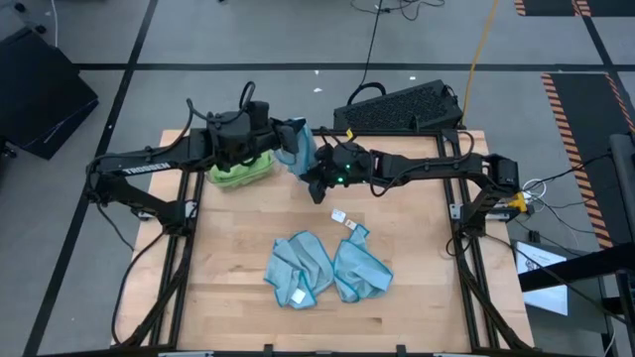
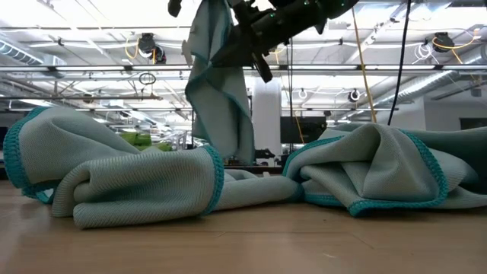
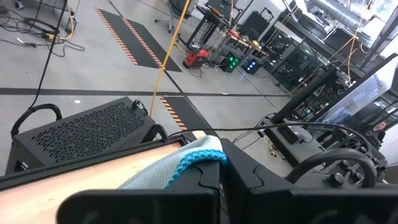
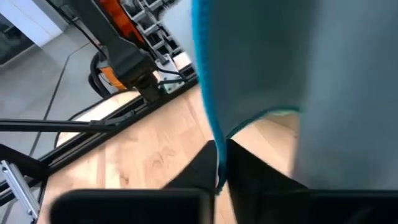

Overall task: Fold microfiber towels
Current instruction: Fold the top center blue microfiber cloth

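Overhead and low views: green towels (image 1: 241,171) in bin (image 1: 260,175)

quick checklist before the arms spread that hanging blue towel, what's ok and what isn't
1. Left gripper shut on the hanging blue towel: ok.
2. Right gripper pinching the same towel's edge: ok, jaws closed on the teal hem.
3. Towel lifted off the table: ok, it hangs free in the low view.
4. Two other blue towels lying away from the arms: ok, crumpled near the front.
5. Green towels out of the way: cannot tell, partly under the left arm.
6. Towel free of twists: not ok, bunched.
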